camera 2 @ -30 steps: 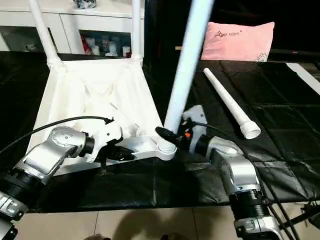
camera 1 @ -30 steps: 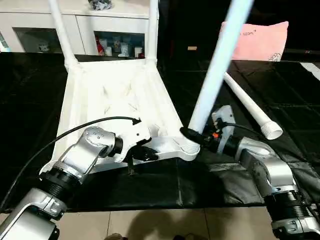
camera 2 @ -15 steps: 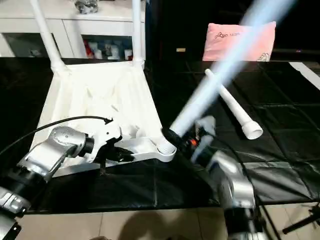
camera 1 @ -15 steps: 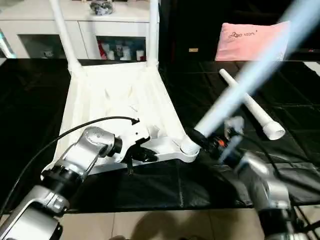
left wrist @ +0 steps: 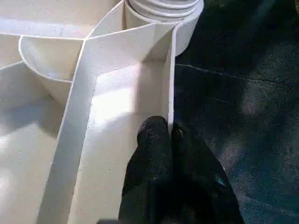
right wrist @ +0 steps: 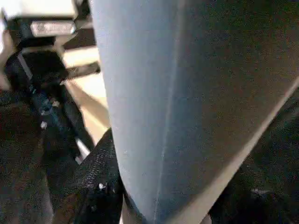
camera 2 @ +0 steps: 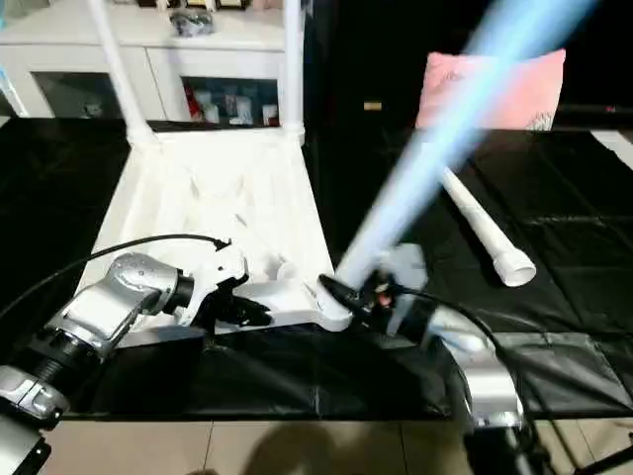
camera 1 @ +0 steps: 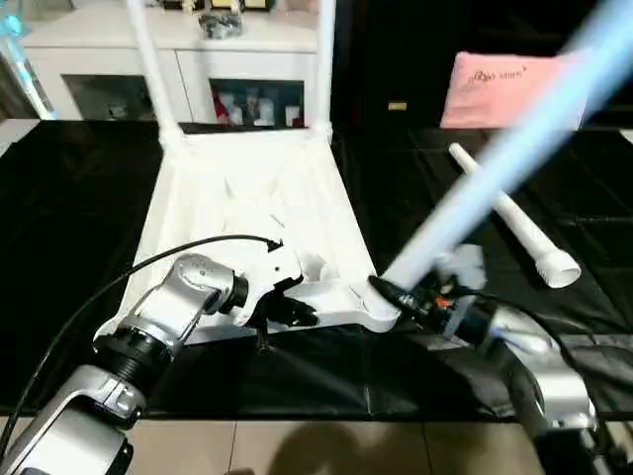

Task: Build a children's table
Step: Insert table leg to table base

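The white tabletop (camera 1: 247,198) lies underside up on the black mat. Two white legs (camera 1: 148,59) (camera 1: 324,69) stand in its far corner sockets. My left gripper (camera 1: 297,313) is shut on the tabletop's near rim; the left wrist view has the black fingers (left wrist: 154,140) pinched on that thin wall, with the near right socket (left wrist: 161,9) just beyond. A third leg (camera 1: 495,168) leans steeply to the right, its base at that socket (camera 1: 381,309), and my right gripper (camera 1: 396,294) is shut around its lower end. The same leg (right wrist: 187,93) looms close in the right wrist view.
A fourth leg (camera 1: 514,223) lies loose on the black mat (camera 1: 59,198) to the right. A pink pillow (camera 1: 504,84) rests at the back right, a white cabinet (camera 1: 119,59) with glass doors at the back left. The mat's near edge meets tiled floor (camera 1: 297,450).
The leg in my right gripper has tipped from nearly upright to a steep lean to the right, base staying at the socket. The camera has shifted. My left gripper keeps its hold.
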Controlling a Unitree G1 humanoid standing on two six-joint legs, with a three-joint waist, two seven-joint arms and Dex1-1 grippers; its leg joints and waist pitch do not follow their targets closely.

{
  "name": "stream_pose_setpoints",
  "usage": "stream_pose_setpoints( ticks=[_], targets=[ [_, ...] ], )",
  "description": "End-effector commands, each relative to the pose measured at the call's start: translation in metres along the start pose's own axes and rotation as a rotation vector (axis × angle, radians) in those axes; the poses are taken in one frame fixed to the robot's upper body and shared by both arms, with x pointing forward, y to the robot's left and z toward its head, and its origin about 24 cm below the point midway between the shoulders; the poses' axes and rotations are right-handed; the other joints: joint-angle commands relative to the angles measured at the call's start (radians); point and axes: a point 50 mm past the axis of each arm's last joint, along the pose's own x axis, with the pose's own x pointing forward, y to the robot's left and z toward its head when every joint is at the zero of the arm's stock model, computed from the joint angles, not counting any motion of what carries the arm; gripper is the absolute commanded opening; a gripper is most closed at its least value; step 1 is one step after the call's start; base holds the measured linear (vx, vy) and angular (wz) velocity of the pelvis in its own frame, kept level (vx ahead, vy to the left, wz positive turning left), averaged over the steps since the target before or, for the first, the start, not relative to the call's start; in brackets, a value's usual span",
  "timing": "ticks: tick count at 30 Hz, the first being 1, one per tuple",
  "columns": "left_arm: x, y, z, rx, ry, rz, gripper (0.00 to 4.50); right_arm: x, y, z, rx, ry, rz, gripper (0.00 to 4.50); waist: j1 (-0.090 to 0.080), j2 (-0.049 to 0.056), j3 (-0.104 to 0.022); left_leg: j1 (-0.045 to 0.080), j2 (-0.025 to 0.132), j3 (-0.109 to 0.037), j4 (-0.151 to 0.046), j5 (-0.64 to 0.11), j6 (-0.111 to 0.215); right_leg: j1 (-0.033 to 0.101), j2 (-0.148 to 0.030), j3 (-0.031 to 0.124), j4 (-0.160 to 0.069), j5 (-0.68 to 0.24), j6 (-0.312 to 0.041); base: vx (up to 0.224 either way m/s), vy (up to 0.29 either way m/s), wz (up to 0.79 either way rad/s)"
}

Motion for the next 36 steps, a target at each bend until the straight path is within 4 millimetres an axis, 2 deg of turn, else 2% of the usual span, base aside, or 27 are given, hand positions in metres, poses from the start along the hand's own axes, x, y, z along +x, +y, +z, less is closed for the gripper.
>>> stream_pose_setpoints(
  ticks=[1,2,3,4,5,10,11,13,14,15,16,17,18,19,20,21,22,24,25,26,28,31,32,33,34,35,36],
  targets=[
    [-0.020,0.016,0.013,0.051,0.000,0.118,0.00,0.003,0.021,-0.037,0.094,0.204,0.169,1.93,-0.007,-0.016,-0.049,0.019,0.017,-0.019,-0.066,-0.390,0.024,0.021,-0.077,0.032,-0.117,-0.656,-0.013,0.000,0.000,0.00],
    [-0.020,0.017,0.013,0.052,0.001,0.118,0.00,0.003,0.022,-0.037,0.093,0.210,0.180,1.93,-0.007,-0.011,-0.048,0.020,0.018,-0.020,-0.066,-0.396,0.023,0.021,-0.077,0.031,-0.117,-0.660,-0.013,0.000,0.000,0.00],
    [-0.020,0.017,0.012,0.055,0.006,0.119,0.00,0.004,0.023,-0.038,0.089,0.228,0.212,1.93,-0.010,-0.023,-0.048,0.023,0.019,-0.018,-0.065,-0.404,0.023,0.017,-0.077,0.031,-0.123,-0.667,-0.008,0.000,0.000,0.00],
    [-0.020,0.016,0.012,0.056,0.007,0.119,0.00,0.004,0.023,-0.038,0.089,0.231,0.219,1.93,-0.007,-0.017,-0.047,0.026,0.018,-0.018,-0.063,-0.410,0.020,0.015,-0.079,0.030,-0.124,-0.679,-0.004,0.000,0.000,0.00],
    [-0.020,0.017,0.012,0.059,0.010,0.120,0.00,0.004,0.023,-0.040,0.091,0.233,0.221,1.93,-0.007,-0.022,-0.047,0.025,0.018,-0.018,-0.063,-0.409,0.020,0.015,-0.079,0.030,-0.125,-0.682,-0.001,0.000,0.000,0.00],
    [-0.019,0.017,0.014,0.091,0.028,0.099,0.00,0.008,0.019,-0.041,0.122,0.197,0.204,1.93,-0.014,-0.027,-0.047,0.026,0.022,-0.024,-0.069,-0.454,0.006,0.013,-0.079,0.026,-0.127,-0.681,-0.002,0.000,0.000,0.00],
    [-0.019,0.016,0.014,0.095,0.028,0.095,0.00,0.009,0.019,-0.040,0.128,0.186,0.198,1.93,-0.017,-0.022,-0.047,0.029,0.022,-0.027,-0.068,-0.473,0.000,0.013,-0.081,0.022,-0.129,-0.690,-0.001,0.000,0.000,0.00],
    [-0.018,0.017,0.015,0.099,0.031,0.093,0.00,0.009,0.019,-0.040,0.136,0.174,0.190,1.93,-0.025,-0.023,-0.046,0.037,0.022,-0.030,-0.065,-0.505,-0.004,0.013,-0.081,0.010,-0.138,-0.705,0.005,0.000,0.000,0.00],
    [-0.018,0.016,0.016,0.105,0.031,0.087,0.00,0.009,0.020,-0.040,0.140,0.169,0.189,1.93,-0.023,-0.005,-0.045,0.040,0.024,-0.033,-0.066,-0.519,-0.006,0.014,-0.082,0.007,-0.138,-0.696,0.000,0.000,0.000,0.00],
    [-0.018,0.015,0.017,0.121,0.026,0.073,0.00,0.009,0.021,-0.042,0.145,0.164,0.194,1.93,-0.032,-0.002,-0.044,0.047,0.032,-0.037,-0.071,-0.565,-0.012,0.016,-0.079,-0.005,-0.147,-0.670,-0.006,0.000,0.000,0.00],
    [-0.018,0.015,0.017,0.125,0.024,0.069,0.00,0.009,0.022,-0.043,0.147,0.163,0.195,1.93,-0.035,0.003,-0.044,0.048,0.034,-0.042,-0.073,-0.585,-0.017,0.021,-0.078,-0.010,-0.143,-0.650,-0.008,0.000,0.000,0.00],
    [-0.017,0.013,0.018,0.145,0.018,0.044,0.00,0.008,0.024,-0.044,0.155,0.159,0.204,1.93,-0.037,0.008,-0.040,0.052,0.036,-0.044,-0.077,-0.624,-0.021,0.023,-0.078,-0.013,-0.147,-0.636,-0.011,0.000,0.000,0.00],
    [-0.017,0.013,0.018,0.148,0.016,0.039,0.00,0.008,0.025,-0.045,0.156,0.158,0.206,1.93,-0.037,0.008,-0.040,0.052,0.036,-0.044,-0.077,-0.624,-0.021,0.023,-0.078,-0.013,-0.147,-0.636,-0.011,0.000,0.000,0.00],
    [-0.017,0.010,0.019,0.165,0.008,0.006,0.00,0.008,0.028,-0.046,0.153,0.161,0.227,1.93,-0.042,0.024,-0.037,0.059,0.034,-0.048,-0.079,-0.653,-0.024,0.033,-0.080,-0.026,-0.151,-0.641,-0.007,0.000,0.000,0.00],
    [-0.017,0.008,0.020,0.176,0.004,-0.020,0.00,0.008,0.030,-0.047,0.147,0.166,0.248,1.93,-0.045,0.023,-0.040,0.052,0.035,-0.052,-0.082,-0.647,-0.026,0.043,-0.085,-0.025,-0.147,-0.633,-0.006,0.000,0.000,0.00],
    [-0.017,0.006,0.020,0.187,0.008,-0.050,0.00,0.008,0.031,-0.048,0.140,0.172,0.266,1.93,-0.042,0.028,-0.039,0.050,0.036,-0.053,-0.083,-0.641,-0.026,0.043,-0.089,-0.022,-0.142,-0.632,-0.010,0.000,0.000,0.00],
    [-0.017,0.005,0.020,0.193,0.012,-0.067,0.00,0.009,0.031,-0.047,0.138,0.174,0.277,1.93,-0.041,0.024,-0.040,0.046,0.035,-0.052,-0.084,-0.625,-0.026,0.045,-0.093,-0.015,-0.139,-0.633,-0.015,0.055,-0.002,0.02],
    [-0.018,0.003,0.019,0.211,0.037,-0.115,0.00,0.010,0.034,-0.046,0.129,0.179,0.317,1.93,-0.036,0.026,-0.044,0.033,0.029,-0.048,-0.083,-0.552,-0.016,0.049,-0.101,-0.002,-0.134,-0.624,-0.034,0.053,-0.005,0.01],
    [-0.018,0.003,0.018,0.214,0.043,-0.121,0.00,0.011,0.034,-0.045,0.128,0.179,0.325,1.93,-0.030,0.029,-0.051,0.022,0.034,-0.046,-0.087,-0.486,-0.003,0.055,-0.100,0.010,-0.119,-0.561,-0.061,0.055,-0.017,0.01],
    [-0.018,0.003,0.017,0.216,0.054,-0.126,0.00,0.011,0.035,-0.044,0.124,0.183,0.340,1.93,-0.028,0.030,-0.053,0.019,0.036,-0.045,-0.089,-0.468,0.002,0.056,-0.098,0.014,-0.116,-0.530,-0.073,0.055,-0.017,0.01],
    [-0.018,0.006,0.016,0.223,0.076,-0.127,0.00,0.012,0.036,-0.044,0.112,0.198,0.372,1.93,-0.021,0.032,-0.060,0.015,0.042,-0.040,-0.094,-0.404,0.015,0.060,-0.091,0.023,-0.098,-0.406,-0.122,0.026,-0.008,0.00],
    [-0.017,0.007,0.015,0.221,0.081,-0.123,0.00,0.013,0.036,-0.044,0.109,0.201,0.380,1.93,-0.014,0.031,-0.063,0.010,0.044,-0.034,-0.095,-0.355,0.022,0.065,-0.091,0.030,-0.083,-0.327,-0.150,0.000,0.000,0.00],
    [-0.017,0.008,0.015,0.219,0.083,-0.115,0.00,0.013,0.036,-0.044,0.108,0.201,0.383,1.93,-0.013,0.032,-0.063,0.009,0.044,-0.033,-0.095,-0.355,0.022,0.065,-0.091,0.030,-0.083,-0.327,-0.151,0.000,0.000,0.00],
    [-0.016,0.009,0.016,0.216,0.083,-0.109,0.00,0.014,0.036,-0.043,0.106,0.201,0.385,1.93,-0.012,0.019,-0.062,0.009,0.041,-0.030,-0.093,-0.348,0.025,0.065,-0.092,0.031,-0.081,-0.351,-0.147,0.000,0.000,0.00],
    [-0.016,0.010,0.016,0.213,0.083,-0.105,0.00,0.014,0.036,-0.043,0.104,0.200,0.388,1.93,-0.011,0.019,-0.056,0.013,0.039,-0.027,-0.092,-0.362,0.022,0.057,-0.092,0.032,-0.088,-0.406,-0.134,0.000,0.000,0.00],
    [-0.016,0.010,0.016,0.211,0.082,-0.100,0.00,0.015,0.036,-0.042,0.103,0.199,0.391,1.93,-0.011,0.015,-0.054,0.015,0.039,-0.026,-0.092,-0.372,0.020,0.055,-0.093,0.031,-0.091,-0.440,-0.126,0.000,0.000,0.00],
    [-0.016,0.011,0.016,0.209,0.081,-0.096,0.00,0.016,0.036,-0.041,0.102,0.199,0.397,1.93,-0.010,0.019,-0.055,0.020,0.039,-0.027,-0.091,-0.383,0.014,0.055,-0.096,0.030,-0.096,-0.484,-0.112,0.000,0.000,0.00]
  ],
)
